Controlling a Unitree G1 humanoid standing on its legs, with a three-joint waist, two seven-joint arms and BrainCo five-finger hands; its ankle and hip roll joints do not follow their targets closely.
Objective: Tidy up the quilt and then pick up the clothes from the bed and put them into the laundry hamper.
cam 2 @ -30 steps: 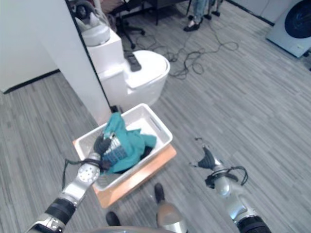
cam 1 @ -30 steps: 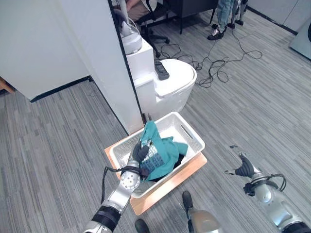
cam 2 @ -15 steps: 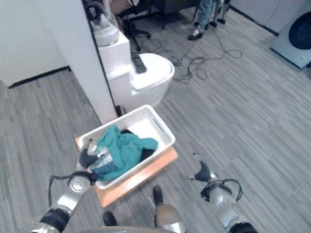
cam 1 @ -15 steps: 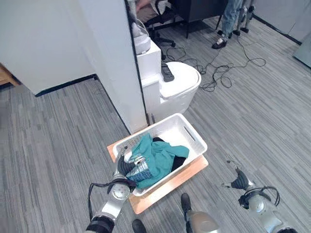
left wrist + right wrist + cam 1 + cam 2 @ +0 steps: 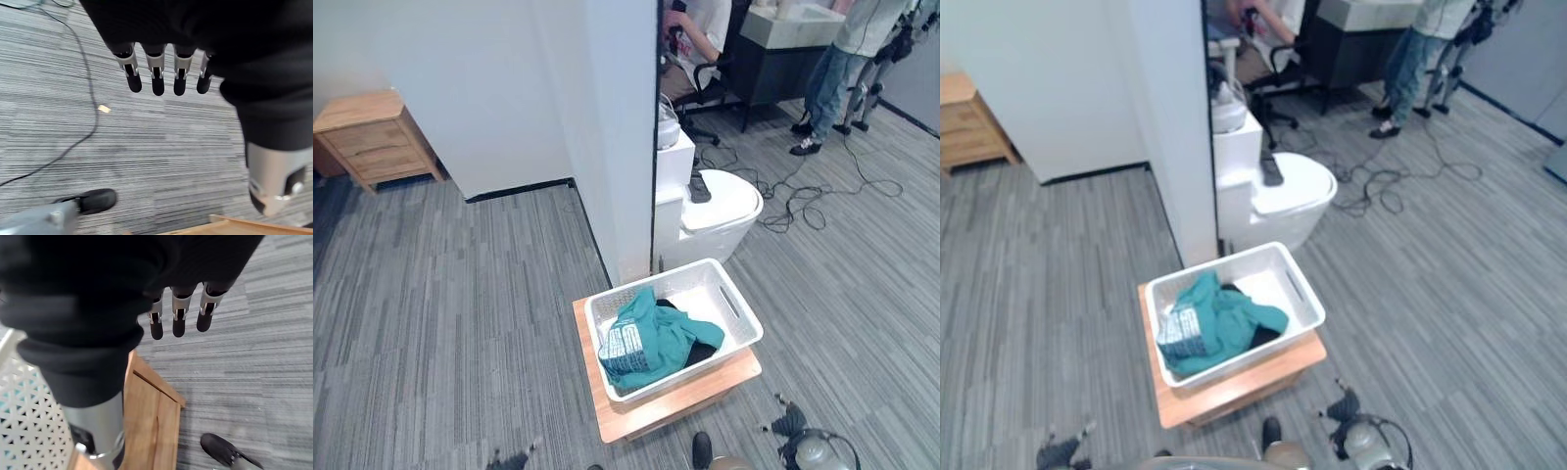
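A white mesh laundry hamper (image 5: 734, 311) stands on a low wooden platform (image 5: 677, 403) on the floor. Teal clothes (image 5: 651, 338) with a printed patch lie heaped in its left half over something dark. My left hand (image 5: 155, 73) hangs over bare floor to the platform's lower left, fingers straight and holding nothing. My right hand (image 5: 178, 313) hangs by the platform's near right corner, beside the hamper's mesh wall (image 5: 24, 401), fingers straight and empty too. In the eye views the left hand (image 5: 509, 458) and right hand (image 5: 790, 423) sit at the bottom edge.
A white partition wall (image 5: 617, 127) and a white toilet (image 5: 710, 201) stand right behind the hamper. A wooden nightstand (image 5: 362, 137) is at the far left. Loose cables (image 5: 803, 196) lie on the floor at the right, with people (image 5: 842, 59) and an office chair beyond.
The left hand has let go of the teal clothes and drawn back out of the hamper to the lower left. The camera has moved, so the whole scene has shifted.
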